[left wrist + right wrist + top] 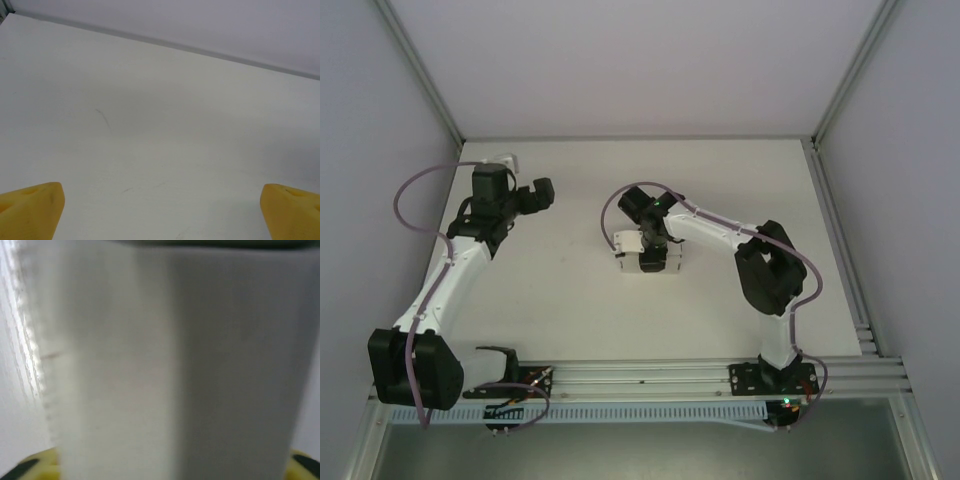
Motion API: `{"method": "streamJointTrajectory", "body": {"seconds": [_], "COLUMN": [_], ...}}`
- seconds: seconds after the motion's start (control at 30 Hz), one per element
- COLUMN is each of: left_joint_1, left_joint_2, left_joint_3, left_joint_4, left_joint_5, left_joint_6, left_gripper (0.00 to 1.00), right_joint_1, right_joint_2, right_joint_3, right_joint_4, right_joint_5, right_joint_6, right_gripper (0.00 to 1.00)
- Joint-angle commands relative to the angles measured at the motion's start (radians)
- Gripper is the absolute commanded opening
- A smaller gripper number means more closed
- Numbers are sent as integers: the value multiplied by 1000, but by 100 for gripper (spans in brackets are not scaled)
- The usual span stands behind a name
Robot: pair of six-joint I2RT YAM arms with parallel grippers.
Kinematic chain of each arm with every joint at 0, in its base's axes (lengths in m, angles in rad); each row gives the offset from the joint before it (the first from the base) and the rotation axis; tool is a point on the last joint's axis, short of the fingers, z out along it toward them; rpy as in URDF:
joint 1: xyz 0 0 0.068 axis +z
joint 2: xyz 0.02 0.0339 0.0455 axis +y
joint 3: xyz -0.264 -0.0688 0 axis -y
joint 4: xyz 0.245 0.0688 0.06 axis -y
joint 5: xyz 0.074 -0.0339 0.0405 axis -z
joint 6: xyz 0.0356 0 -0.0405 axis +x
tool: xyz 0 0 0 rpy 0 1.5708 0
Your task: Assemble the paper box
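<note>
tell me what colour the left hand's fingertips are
Yellow. The left hand's fingertips show best in the left wrist view.

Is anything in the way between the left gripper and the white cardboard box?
Nothing visible. Just white tabletop separates the open left gripper from the small white cardboard box, which sits in the right gripper.

bare table point(570, 320) lies left and front, while the paper box point(645, 264) blocks the centre.
</note>
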Motion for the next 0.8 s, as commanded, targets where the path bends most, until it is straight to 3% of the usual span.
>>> {"method": "streamJointTrajectory", "body": {"seconds": [0.0,0.23,0.37,0.5,0.6,0.77], "left_joint_1": [7,7,7,7,8,7], "left_joint_2": [-22,-42,-48,-56,-55,-55], "left_joint_3": [-10,-14,-19,-28,-31,-34], "left_joint_4": [-10,-9,-7,-2,1,0], "left_joint_5": [-9,-11,-16,-26,-30,-36], "left_joint_6": [22,26,22,19,19,25], "left_gripper": [100,100,100,100,100,100], "right_joint_1": [4,7,13,13,12,6], "right_joint_2": [-7,-110,-181,-174,-119,-7], "right_joint_3": [-18,-27,-102,-215,-285,-293], "right_joint_4": [0,102,387,766,980,1103], "right_joint_5": [10,139,372,563,595,560], "right_joint_6": [5,0,-7,-147,-271,-300], "right_gripper": [39,32,29,32,32,35]}}
